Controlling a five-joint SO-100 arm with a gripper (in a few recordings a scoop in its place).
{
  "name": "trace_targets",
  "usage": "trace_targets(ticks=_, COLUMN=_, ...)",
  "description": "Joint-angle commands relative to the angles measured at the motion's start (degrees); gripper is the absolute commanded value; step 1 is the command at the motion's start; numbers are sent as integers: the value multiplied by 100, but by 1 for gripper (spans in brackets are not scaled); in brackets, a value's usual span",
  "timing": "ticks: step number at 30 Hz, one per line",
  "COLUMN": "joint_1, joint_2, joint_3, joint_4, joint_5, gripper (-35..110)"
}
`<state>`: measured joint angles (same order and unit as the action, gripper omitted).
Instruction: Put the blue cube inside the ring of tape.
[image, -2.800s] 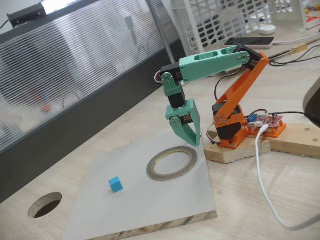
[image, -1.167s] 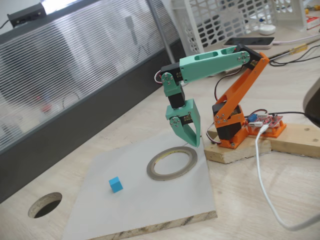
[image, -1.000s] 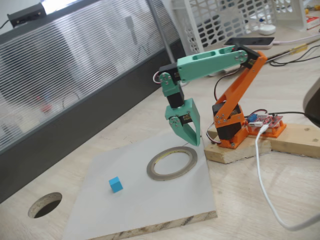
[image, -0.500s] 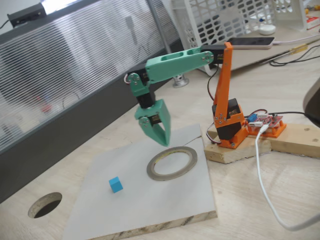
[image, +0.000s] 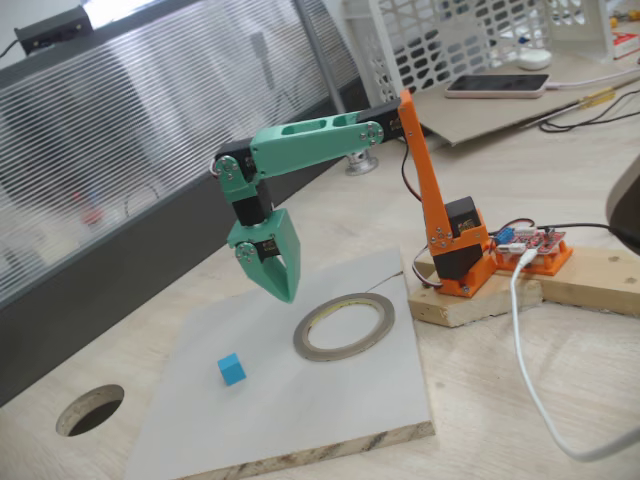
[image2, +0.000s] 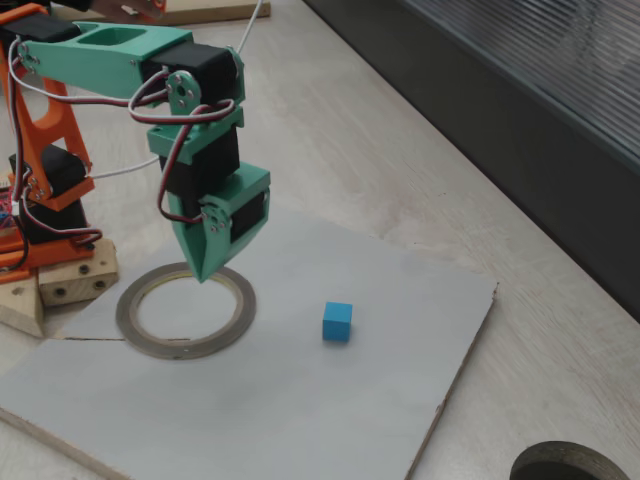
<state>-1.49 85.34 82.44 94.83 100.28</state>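
The blue cube (image: 231, 369) (image2: 337, 321) rests on the grey board (image: 300, 410) (image2: 250, 400), well apart from the ring of tape (image: 344, 326) (image2: 185, 311), which lies flat on the same board. My green gripper (image: 284, 294) (image2: 202, 274) hangs in the air, pointing down, its fingers closed to a point and holding nothing. In both fixed views its tip is above the board between ring and cube, close to the ring's rim and clear of the cube.
The orange arm base (image: 458, 255) stands on a wooden block (image: 470, 300) beside the ring. A dark round hole (image: 90, 409) (image2: 570, 466) sits in the tabletop past the board. A white cable (image: 530, 380) runs across the table at right.
The arm has swung from over the ring's far edge, reaching out toward the cube's side. The gripper has stayed shut; cube and ring have not moved.
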Motion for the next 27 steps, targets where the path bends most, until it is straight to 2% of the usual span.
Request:
trace_targets(ticks=1, joint_1=-114, joint_2=-149, joint_3=-448, joint_4=44, joint_5=44, gripper=0)
trace_targets(ticks=15, joint_1=-167, joint_2=-1705, joint_3=-2505, joint_4=-9, joint_5=62, gripper=0)
trace_targets(ticks=21, joint_1=-1143, joint_2=-1995, joint_3=-2883, joint_4=-9, joint_5=79, gripper=0)
trace_targets(ticks=27, joint_1=-1345, joint_2=-2417, joint_3=-3331, joint_4=-18, joint_5=79, gripper=0)
